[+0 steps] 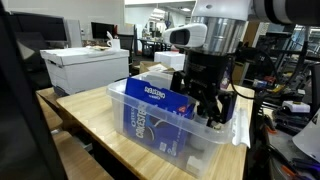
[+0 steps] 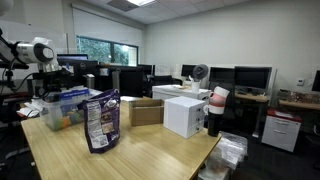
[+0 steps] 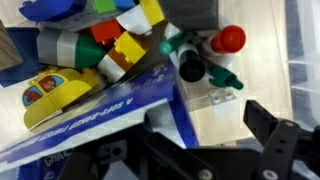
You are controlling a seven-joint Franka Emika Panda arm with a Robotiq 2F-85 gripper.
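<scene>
Clutter fills a clear plastic storage bin (image 1: 112, 92) that sits at one end of the light wooden worktop (image 1: 85, 120), close to its corner; an exterior view shows the same bin (image 2: 55, 112) at the far end. The black two-fingered gripper (image 1: 207, 104) hangs down inside this bin, at the end nearest the worktop's corner.

In the wrist view the jaws stand well apart, with one dark finger (image 3: 268, 135) clear at the lower right. Nothing is clamped between them. A blue package with white lettering (image 3: 110, 115) stands upright beside the gripper, and whether a finger touches its edge cannot be told. Just beyond the package are a red-capped marker (image 3: 228, 40) and a green marker (image 3: 215, 72), standing upright in the bin. Beside them is a heap of coloured plastic building blocks (image 3: 115, 45), with a yellow toy piece bearing a printed face (image 3: 50, 95) next to it.

Outside the bin, a purple snack bag (image 2: 100, 120) stands upright near the worktop's long edge. A white cardboard box (image 1: 85, 65) occupies the opposite end.
</scene>
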